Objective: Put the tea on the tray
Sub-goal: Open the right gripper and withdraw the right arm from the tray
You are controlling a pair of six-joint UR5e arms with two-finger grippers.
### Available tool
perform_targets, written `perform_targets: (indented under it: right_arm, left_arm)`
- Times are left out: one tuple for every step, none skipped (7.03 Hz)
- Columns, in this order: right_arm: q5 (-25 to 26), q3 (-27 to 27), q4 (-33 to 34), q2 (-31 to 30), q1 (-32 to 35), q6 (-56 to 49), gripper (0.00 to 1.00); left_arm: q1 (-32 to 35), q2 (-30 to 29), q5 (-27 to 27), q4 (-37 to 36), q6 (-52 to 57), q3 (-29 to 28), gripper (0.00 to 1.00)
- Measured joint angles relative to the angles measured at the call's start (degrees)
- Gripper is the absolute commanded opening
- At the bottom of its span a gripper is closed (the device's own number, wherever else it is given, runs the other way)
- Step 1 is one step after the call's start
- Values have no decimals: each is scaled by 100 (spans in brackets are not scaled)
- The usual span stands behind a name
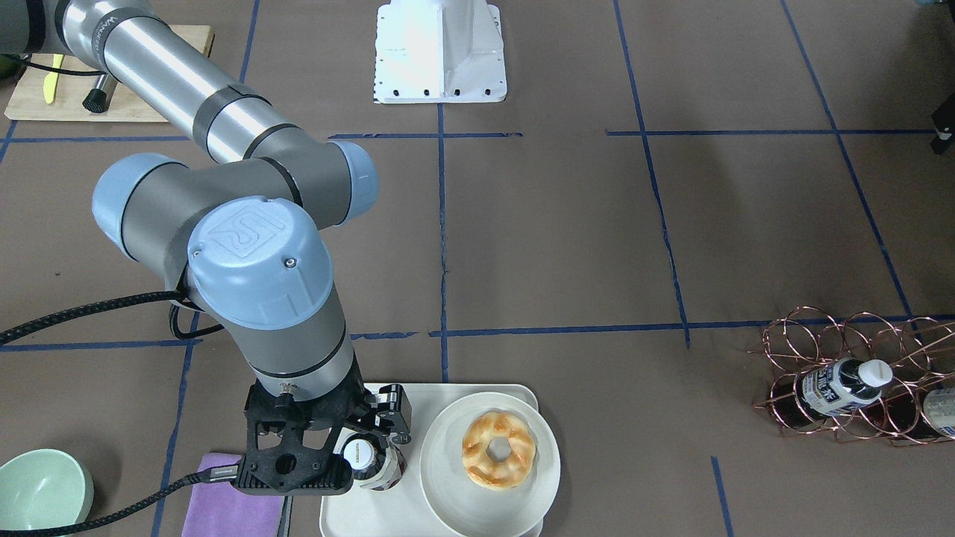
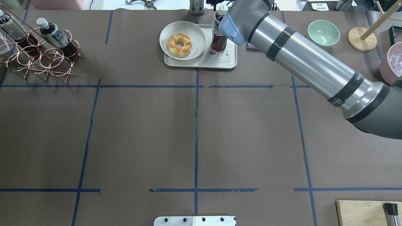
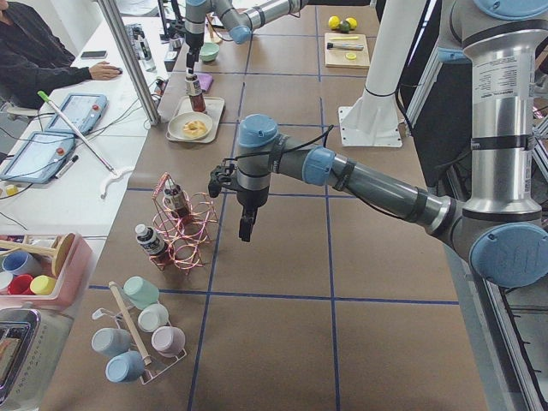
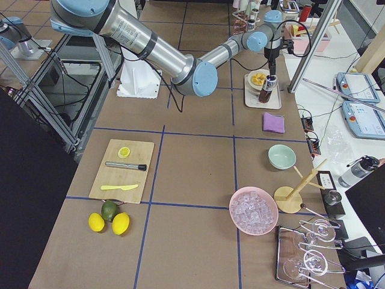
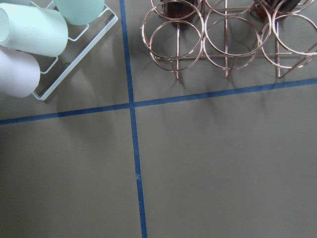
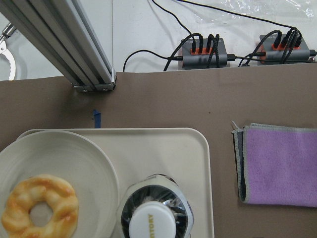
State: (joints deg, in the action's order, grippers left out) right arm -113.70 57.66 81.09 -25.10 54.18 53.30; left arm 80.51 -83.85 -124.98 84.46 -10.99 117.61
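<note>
The tea point(image 1: 369, 462) stands upright on the tray point(image 2: 201, 62), its white cap up. It is on the tray's right part, just beside the round plate point(image 2: 194, 34) that holds a ring-shaped pastry point(image 2: 179, 44). The tray lies at the middle of the table's far edge, the edge opposite to the robot.

The right gripper point(image 1: 377, 429) points down, directly over the bottle. In the front-facing view one finger point(image 1: 394, 418) shows close to the bottle's shoulder and the other is hidden behind the wrist, but the fingers are open and do not pinch the bottle. The right wrist view looks down on the cap and shows no fingers.

The left gripper point(image 3: 246, 229) hangs over the table near the left edge, beside a copper wire rack point(image 2: 47, 59) at the far left corner. It shows only in the side view, and its fingers are open. The rack holds more bottles point(image 2: 51, 33) of the same kind.

A purple cloth point(image 1: 231, 500) lies just right of the tray, and a green bowl point(image 2: 323, 32) is further along the far edge.
</note>
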Motion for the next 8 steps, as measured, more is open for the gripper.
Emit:
perform_targets:
  right_arm:
    - [-274,349,197,-101,122,-42,100]
    - [-501,1085,588,-454,248,-94,100]
    - [-598,2135,1087,-1041,336,-232,100]
    - [-636,3219,1629,-1688,422,-528,100]
    - [-655,4111,2015,-2317,556,-925,100]
    - [-734,4765,2189,-2953,761,-1356,100]
    - [-1016,5200,2249,-3626,1114,-1942,100]
    - [-1444,5391,2257,-4303,1588,-2776,100]
  left_arm:
    - [3,2,-2,0,0,1,100]
    - [16,3,-6,0,0,4,100]
    - [32,7,-19,0,0,7,100]
    - [45,18,-65,0,2,7,100]
    - [62,35,-121,-2,41,3,100]
    - [119,53,-168,-24,126,-24,100]
    - [218,71,-245,-61,242,-112,100]
    - [353,106,-317,-77,454,-283,100]
